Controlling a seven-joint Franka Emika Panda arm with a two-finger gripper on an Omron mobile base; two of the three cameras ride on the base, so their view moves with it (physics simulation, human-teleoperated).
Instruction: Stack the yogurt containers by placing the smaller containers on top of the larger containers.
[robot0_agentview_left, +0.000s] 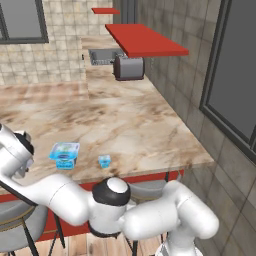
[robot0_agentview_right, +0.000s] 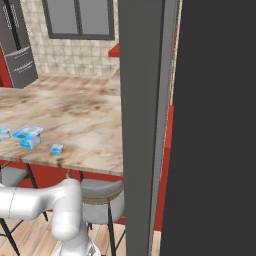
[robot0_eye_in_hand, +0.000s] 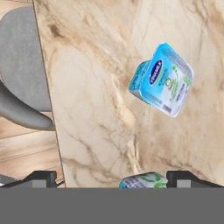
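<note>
Along the near edge of the marble tabletop (robot0_agentview_left: 125, 120) stand the yogurt containers. The left base view shows a wide light-blue tub (robot0_agentview_left: 64, 154) close to that edge, and a tiny cup (robot0_agentview_left: 104, 160) just beside it, nearer the near right corner; the two are apart, not touching. The right base view shows a further tub (robot0_agentview_right: 4, 132) on the other side of the wide one, cut by the frame, so its size cannot be confirmed.

The end effector (robot0_eye_in_hand: 111, 178) hovers above the tabletop near its edge, with a grey stool seat (robot0_eye_in_hand: 22, 70) below on the floor side. Its fingers stand fully apart and hold nothing. One tub (robot0_eye_in_hand: 162, 79) lies ahead of it, its label and printed lid both showing. The lid of another container (robot0_eye_in_hand: 143, 180) shows between the fingertips at the lower edge; which tub this is cannot be told.

Handling judgement: the tubs appear to be thin plastic, light, with smooth and probably slippery walls that would flex under hard clamping. The flared rim offers a natural stop. Take hold across two opposite flat sides just below the rim, with moderate force, keeping the tub level. No stacking is done yet; all containers rest directly on the tabletop.
</note>
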